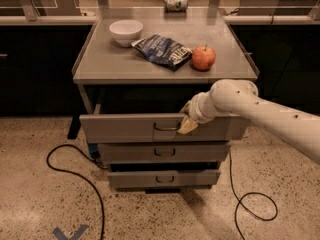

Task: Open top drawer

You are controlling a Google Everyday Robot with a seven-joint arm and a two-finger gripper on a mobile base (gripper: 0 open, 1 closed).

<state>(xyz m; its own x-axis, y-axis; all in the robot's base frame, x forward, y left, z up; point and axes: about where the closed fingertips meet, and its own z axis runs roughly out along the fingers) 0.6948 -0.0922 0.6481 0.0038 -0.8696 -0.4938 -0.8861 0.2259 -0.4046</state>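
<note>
The top drawer (120, 129) of the grey metal cabinet stands pulled partly out toward me, its wide front out past the two narrower drawers below. A dark gap shows between its front and the cabinet top. Its small dark bail handle (165, 128) sits at the centre of the front. My gripper (186, 123), on the end of the white arm coming in from the right, is at the right end of that handle, against the drawer's top edge.
On the cabinet top (115, 66) are a white bowl (126, 31), a blue chip bag (164, 50) and a red apple (203, 57). The middle drawer (130, 153) and bottom drawer (130, 179) are shut. Black cables (75, 169) lie on the floor either side.
</note>
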